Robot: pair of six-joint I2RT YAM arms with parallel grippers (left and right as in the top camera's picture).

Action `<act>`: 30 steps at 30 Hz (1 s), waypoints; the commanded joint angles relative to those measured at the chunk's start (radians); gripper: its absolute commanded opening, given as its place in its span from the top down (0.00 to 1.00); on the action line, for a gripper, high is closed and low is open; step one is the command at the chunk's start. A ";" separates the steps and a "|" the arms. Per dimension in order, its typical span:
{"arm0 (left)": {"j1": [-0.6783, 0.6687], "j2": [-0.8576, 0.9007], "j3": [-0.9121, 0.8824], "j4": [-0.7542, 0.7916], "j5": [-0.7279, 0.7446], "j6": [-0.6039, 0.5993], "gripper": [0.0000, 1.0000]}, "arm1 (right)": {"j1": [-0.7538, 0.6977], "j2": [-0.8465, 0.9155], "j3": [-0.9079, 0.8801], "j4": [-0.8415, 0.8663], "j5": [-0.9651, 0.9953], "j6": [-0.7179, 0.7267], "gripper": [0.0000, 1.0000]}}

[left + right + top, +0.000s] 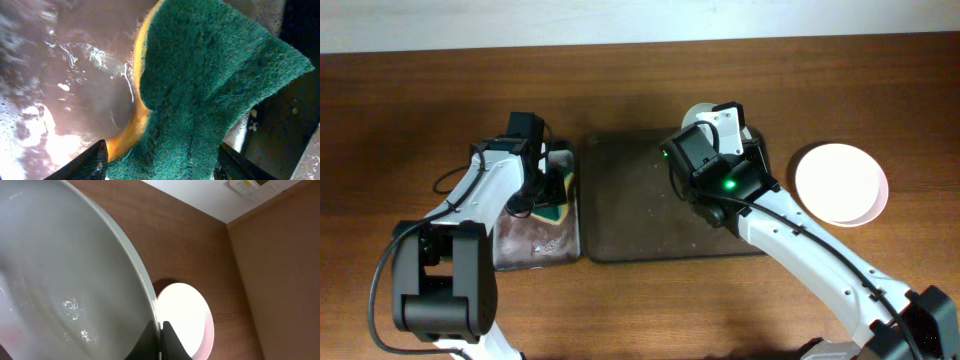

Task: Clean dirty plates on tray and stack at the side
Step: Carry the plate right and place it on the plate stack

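Observation:
The dark brown tray [650, 205] lies mid-table with no plate showing on it. My right gripper [720, 125] is shut on the rim of a white plate [696, 113], held tilted on edge above the tray's far right corner and mostly hidden by the arm. In the right wrist view the fingers [158, 332] pinch the rim of this plate [60, 280], whose face looks wet and plain. Another white plate [840, 183] lies on the table to the right; it also shows in the right wrist view [185, 315]. My left gripper [550, 190] is closing on a green and yellow sponge [210, 85].
A grey metal pan [525, 245] with cloudy water stands left of the tray, and the sponge lies in it; the water also shows in the left wrist view [75, 70]. A wall edge runs along the far side of the table.

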 commanded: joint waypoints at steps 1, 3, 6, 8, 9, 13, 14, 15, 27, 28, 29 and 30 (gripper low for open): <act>0.005 0.011 0.006 -0.007 0.010 0.012 0.39 | 0.005 -0.022 -0.004 0.003 0.027 0.011 0.96; 0.003 0.029 0.006 -0.018 0.011 0.012 0.41 | 0.005 -0.022 -0.004 0.003 0.027 0.011 0.96; -0.011 0.054 0.006 -0.060 0.014 0.012 0.43 | 0.005 -0.022 -0.004 0.003 0.027 0.011 0.96; -0.024 0.059 0.006 -0.076 0.014 0.012 0.46 | 0.005 -0.021 -0.004 0.004 0.027 0.011 0.96; -0.032 0.059 0.006 -0.080 0.014 0.012 0.57 | 0.005 -0.021 -0.004 0.003 0.027 0.011 0.96; -0.040 0.059 0.006 -0.087 0.014 0.012 1.00 | 0.005 -0.021 -0.004 0.003 0.027 0.011 0.96; -0.040 0.059 0.006 -0.087 0.013 0.012 1.00 | 0.005 -0.021 -0.004 0.003 0.027 0.011 0.96; -0.039 0.059 0.006 -0.087 0.013 0.012 1.00 | 0.005 -0.022 -0.004 0.003 0.027 0.011 0.96; 0.003 -0.141 0.117 -0.153 0.010 0.012 0.00 | 0.005 -0.022 -0.004 0.011 0.066 0.011 0.96; 0.003 -0.152 0.117 -0.152 0.010 0.012 0.00 | 0.009 -0.022 -0.004 0.011 0.092 0.011 0.96; 0.003 -0.161 0.117 -0.151 0.010 0.012 0.00 | 0.016 -0.022 -0.004 0.011 0.110 0.011 0.96; 0.002 -0.166 0.117 -0.152 0.010 0.012 0.00 | 0.030 -0.024 -0.004 0.008 0.123 0.011 0.96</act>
